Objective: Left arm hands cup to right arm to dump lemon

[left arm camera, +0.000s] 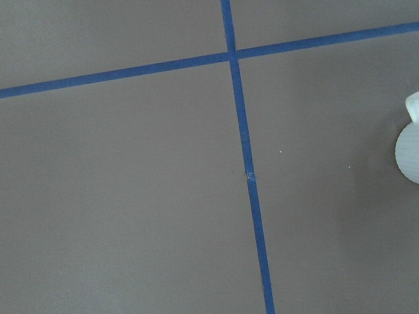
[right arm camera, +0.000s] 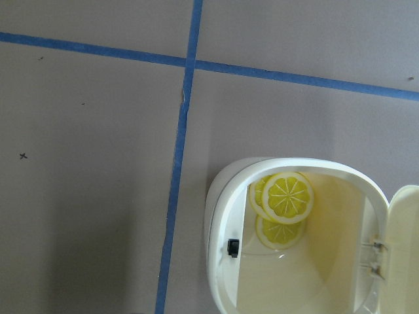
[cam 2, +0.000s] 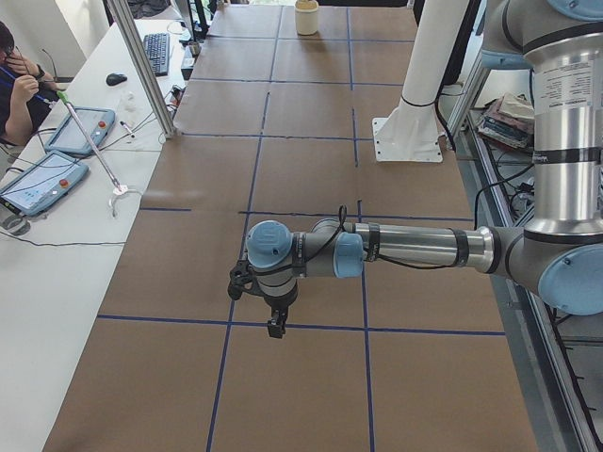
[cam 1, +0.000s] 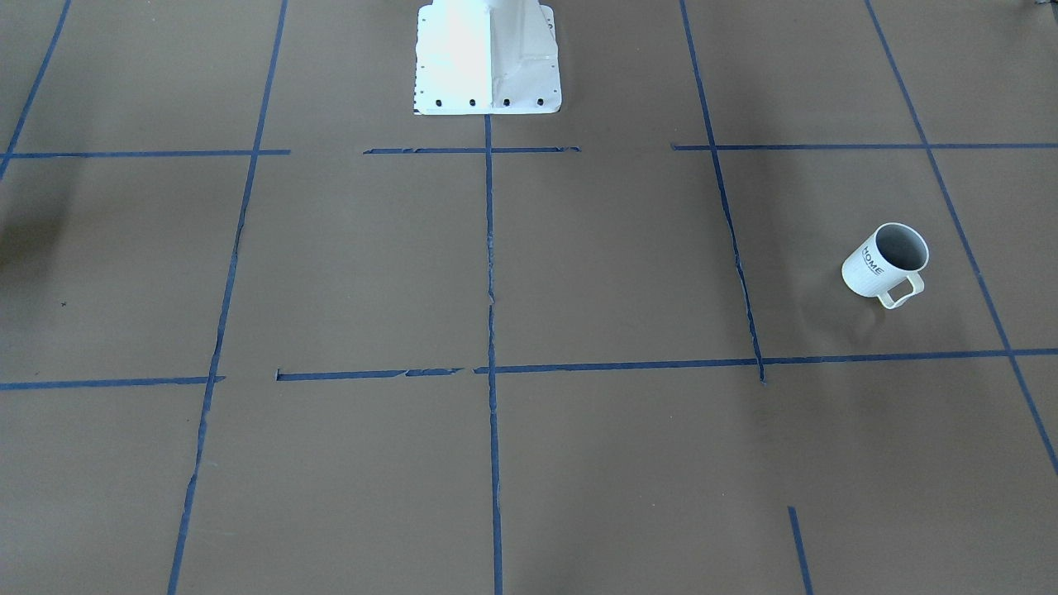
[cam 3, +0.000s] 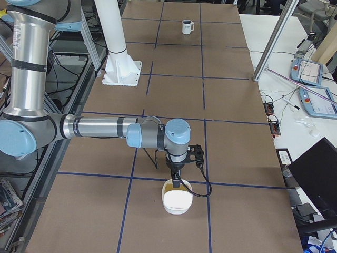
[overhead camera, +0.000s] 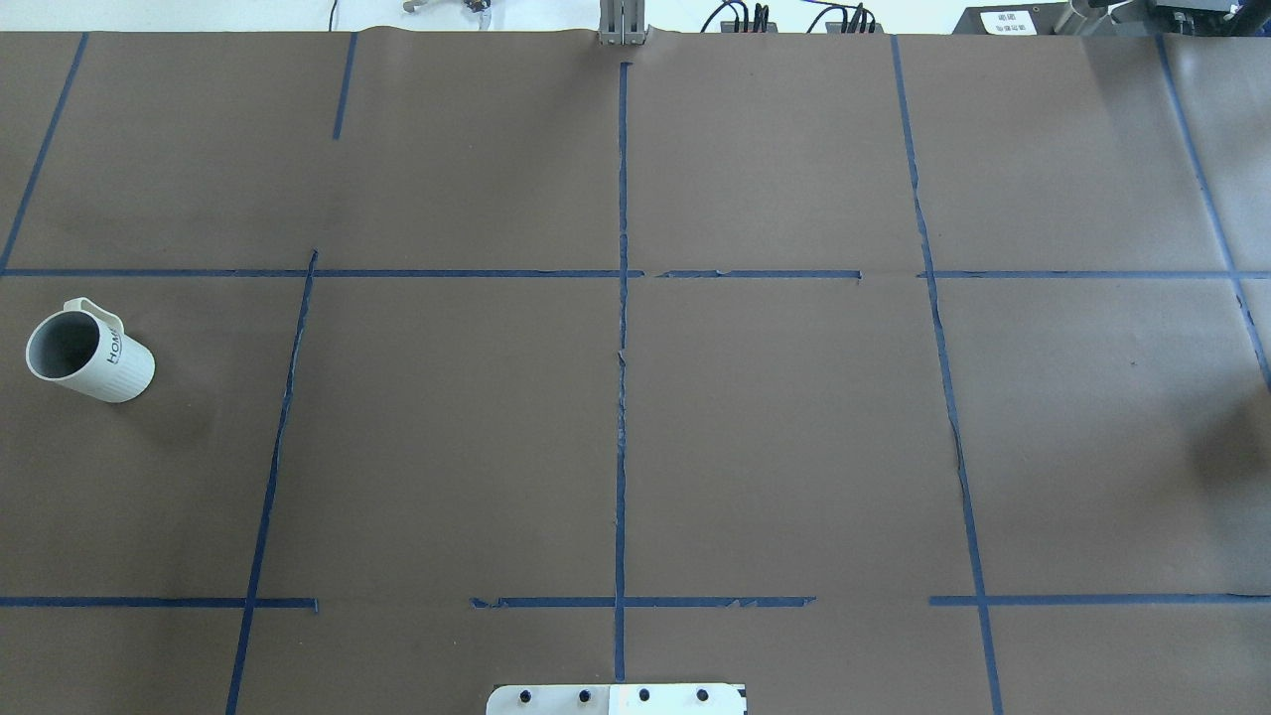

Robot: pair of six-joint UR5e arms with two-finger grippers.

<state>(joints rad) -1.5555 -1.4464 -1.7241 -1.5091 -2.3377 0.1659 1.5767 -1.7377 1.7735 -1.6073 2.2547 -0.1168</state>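
Note:
The cream-white cup (cam 1: 884, 263) with "HOME" lettering stands upright on the brown table, handle toward the operators' side. It also shows in the overhead view (overhead camera: 89, 353) at the far left, and far off in the exterior right view (cam 3: 186, 26). I can see inside it. Lemon slices (right arm camera: 287, 196) lie in an open white container (right arm camera: 222, 222), which sits under my right gripper (cam 3: 176, 182). My left gripper (cam 2: 273, 325) hangs over bare table, and the arm hides the cup in the exterior left view. Neither gripper's fingers show in the wrist views, so I cannot tell whether they are open or shut.
The white robot base (cam 1: 488, 58) stands at the table's middle edge. Blue tape lines (overhead camera: 622, 348) grid the brown cover. A white rounded edge (left arm camera: 409, 147) shows at the right of the left wrist view. An operator (cam 2: 19, 85) and tablets (cam 2: 42, 179) are at a side table.

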